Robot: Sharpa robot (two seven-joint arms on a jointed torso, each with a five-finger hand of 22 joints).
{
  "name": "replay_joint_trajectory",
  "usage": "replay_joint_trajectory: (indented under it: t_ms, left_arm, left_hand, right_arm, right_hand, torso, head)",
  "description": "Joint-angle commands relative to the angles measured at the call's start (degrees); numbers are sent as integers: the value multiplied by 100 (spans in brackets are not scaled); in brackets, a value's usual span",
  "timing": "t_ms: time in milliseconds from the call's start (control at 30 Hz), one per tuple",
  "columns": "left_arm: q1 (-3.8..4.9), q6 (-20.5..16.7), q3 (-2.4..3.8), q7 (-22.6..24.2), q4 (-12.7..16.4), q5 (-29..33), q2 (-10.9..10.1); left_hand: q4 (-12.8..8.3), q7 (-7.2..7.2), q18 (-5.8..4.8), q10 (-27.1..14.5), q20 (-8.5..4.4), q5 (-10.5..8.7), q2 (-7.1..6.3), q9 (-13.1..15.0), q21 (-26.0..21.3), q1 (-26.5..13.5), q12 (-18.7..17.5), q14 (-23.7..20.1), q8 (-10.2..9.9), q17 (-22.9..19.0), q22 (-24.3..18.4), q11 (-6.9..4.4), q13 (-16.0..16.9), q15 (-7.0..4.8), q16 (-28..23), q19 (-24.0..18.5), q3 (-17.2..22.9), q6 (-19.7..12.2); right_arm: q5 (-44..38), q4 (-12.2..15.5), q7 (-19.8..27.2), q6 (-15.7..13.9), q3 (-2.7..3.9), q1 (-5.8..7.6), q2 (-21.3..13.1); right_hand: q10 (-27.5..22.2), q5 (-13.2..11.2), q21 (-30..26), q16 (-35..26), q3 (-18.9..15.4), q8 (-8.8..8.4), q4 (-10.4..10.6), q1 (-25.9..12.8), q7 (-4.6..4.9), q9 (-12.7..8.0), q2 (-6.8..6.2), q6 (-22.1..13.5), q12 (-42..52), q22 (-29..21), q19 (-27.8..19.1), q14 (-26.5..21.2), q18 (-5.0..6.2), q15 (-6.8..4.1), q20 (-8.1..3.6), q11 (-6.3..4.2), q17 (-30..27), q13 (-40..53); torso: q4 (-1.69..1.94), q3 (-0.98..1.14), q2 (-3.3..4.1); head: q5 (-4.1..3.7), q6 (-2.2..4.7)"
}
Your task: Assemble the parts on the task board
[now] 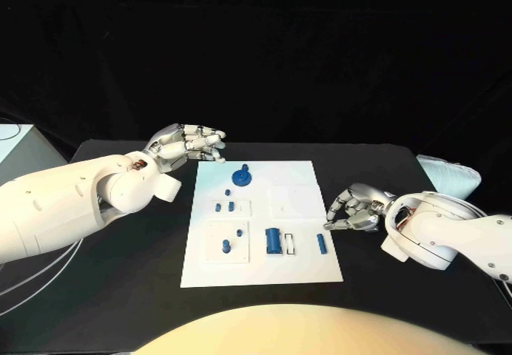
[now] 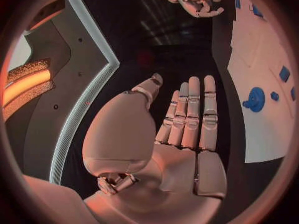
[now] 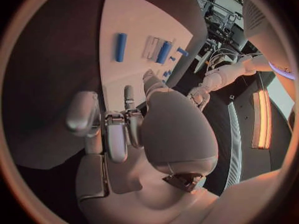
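Left hand hovers beyond task board's far left corner, fingers straight, side by side, holding nothing. Right hand at board's right edge, fingers curled in, empty. Task board lies mid-table; on it round blue part, small blue pegs, blue cylinder, blue bar.

Item, as I see it from my station: one black bench, matte, dark all over. Lying directly on it: one white task board, rectangular, flat at the bench's middle, its long sides running from near to far. Bare black bench surrounds it left and right.
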Motion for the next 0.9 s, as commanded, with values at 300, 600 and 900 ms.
replay_joint_trajectory:
  t_ms: [300, 600, 900]
  left_arm:
    - [2, 146, -3, 11, 21, 4, -12]
    - [2, 79, -4, 75, 22, -34, -21]
    - [1, 70, -4, 87, 35, -38, -28]
  left_hand:
    - [18, 17, 63, -57, 10, -19, -16, -2, 31, -3, 23, -60, 18, -4, 6, 4, 10, 3, 39, 34, 17, -36]
    - [19, 16, 63, -58, 9, -18, -13, -2, 33, 0, 27, -62, 20, -5, 7, 2, 11, 3, 42, 33, 21, -36]
    - [19, 15, 63, -57, 9, -17, -9, -2, 34, 7, 32, -62, 22, -5, 9, 0, 12, 2, 46, 33, 27, -34]
  right_arm:
    - [-881, -10, -757, 121, -8, -335, 156]
    - [-1000, -88, -946, 102, -13, -475, 341]
    - [-1109, -168, -1064, 132, -14, -557, 511]
  right_hand:
    - [233, 86, 152, 19, -236, 79, 156, -284, -59, 61, 14, 167, 51, 108, 66, 550, -109, -17, -1, -62, 1295, 1047]
    - [255, 342, 207, 34, -299, 111, 159, -463, -90, 96, 93, 206, 82, 155, 93, 557, -120, -42, -25, -89, 1327, 1069]
    - [260, 336, 209, 39, -284, 133, 143, -500, -108, 115, 163, 234, 87, 163, 96, 560, -121, -52, -34, -104, 1339, 1074]
  torso:
    - [-1, 2, 10]
    - [-2, 7, 7]
    - [5, -5, 9]
  head:
    - [-13, -1]
    - [-25, -1]
    - [10, -1]
